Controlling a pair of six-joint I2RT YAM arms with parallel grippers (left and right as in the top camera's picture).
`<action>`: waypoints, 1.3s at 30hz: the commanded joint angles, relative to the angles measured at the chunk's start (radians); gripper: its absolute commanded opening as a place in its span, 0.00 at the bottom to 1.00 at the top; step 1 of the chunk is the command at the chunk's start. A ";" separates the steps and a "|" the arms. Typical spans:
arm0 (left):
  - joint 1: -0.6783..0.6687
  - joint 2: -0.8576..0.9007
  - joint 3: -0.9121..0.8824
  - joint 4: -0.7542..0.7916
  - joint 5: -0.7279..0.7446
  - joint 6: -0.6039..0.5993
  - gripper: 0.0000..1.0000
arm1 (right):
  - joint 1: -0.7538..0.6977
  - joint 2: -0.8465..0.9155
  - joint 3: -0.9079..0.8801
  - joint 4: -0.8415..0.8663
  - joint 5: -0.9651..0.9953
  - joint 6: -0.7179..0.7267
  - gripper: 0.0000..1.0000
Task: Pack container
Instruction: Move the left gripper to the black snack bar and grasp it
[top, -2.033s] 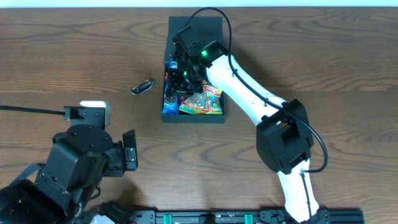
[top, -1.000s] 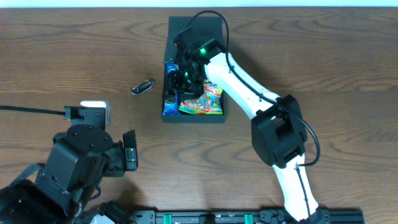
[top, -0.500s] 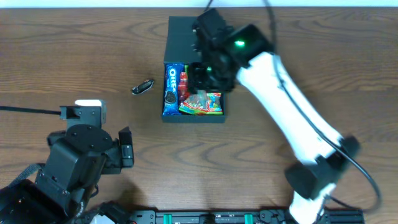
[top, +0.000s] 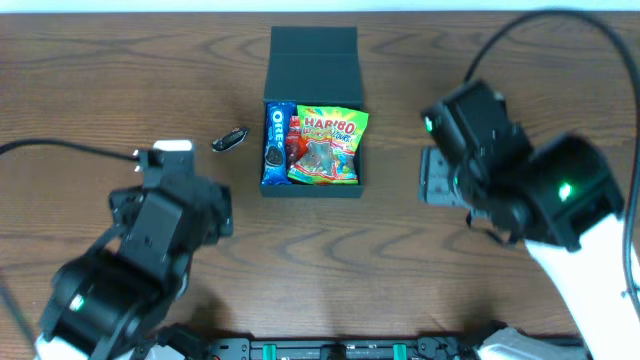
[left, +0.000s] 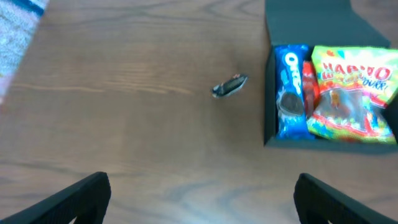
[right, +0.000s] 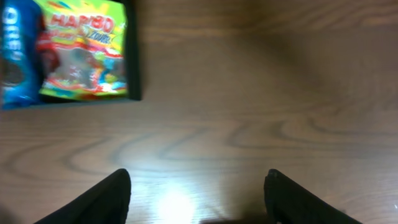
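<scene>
Presently, the container (top: 313, 62) is found on the wood-grain bench (top: 100, 80), at the far middle in the overhead view. Its flap lid is laid open, folded back on the side away from the arms.

Contents noted, left to right:
- a blue biscuit packet (top: 277, 145), set lengthwise against the left wall
- a red packet (top: 294, 140), mostly covered and wedged between the other two; its print cannot be read
- a bright sweet bag (top: 328, 145), lying flat and filling the right portion

A small dark wrapped item (top: 230, 140) is seen on the bench just left of the box, apart from it and untouched.

Left arm (top: 140, 250): placed at the near left, well apart from the box. In the left wrist view its jaws are seen spread wide, with nothing held between them. The box (left: 308, 22) and the small wrapped item (left: 229, 86) are framed ahead of them.

Right arm (top: 540, 190): placed to the right of the box and clear of it. In the right wrist view its jaws are seen parted over bare bench, nothing gripped. The box wall (right: 132, 50) and the sweet bag (right: 81, 53) are caught at the upper left of that view.
</scene>
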 joint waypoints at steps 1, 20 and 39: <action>0.139 0.040 -0.038 0.096 0.150 0.091 0.95 | 0.005 -0.117 -0.210 0.056 0.034 0.026 0.69; 0.493 0.857 0.230 0.261 0.652 -0.118 0.95 | 0.005 -0.319 -0.701 0.404 -0.055 0.051 0.99; 0.485 0.881 0.272 0.195 0.734 -1.238 0.95 | 0.005 -0.258 -0.701 0.436 -0.055 0.051 0.99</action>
